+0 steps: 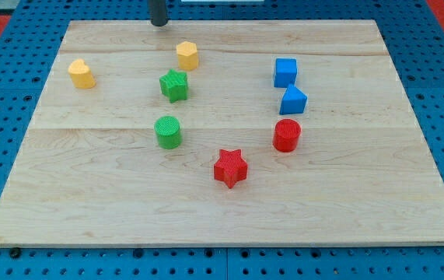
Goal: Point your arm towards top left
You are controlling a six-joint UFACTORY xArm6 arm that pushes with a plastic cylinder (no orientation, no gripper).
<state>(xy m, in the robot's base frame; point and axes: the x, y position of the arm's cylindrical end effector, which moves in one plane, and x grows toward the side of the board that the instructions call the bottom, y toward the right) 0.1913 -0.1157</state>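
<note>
My tip (159, 23) is at the view's top edge of the wooden board (89, 202), left of centre. It touches no block. The nearest block is a yellow hexagonal block (187, 55), just below and right of the tip. A yellow block with a rounded top (82, 74) sits near the board's left side. A green star block (174, 85) and a green cylinder (168, 131) lie below the tip.
A blue cube (285, 72) and a second blue block (292, 100) sit at the right. A red cylinder (287, 134) and a red star block (230, 168) lie lower down. Blue pegboard (4, 155) surrounds the board.
</note>
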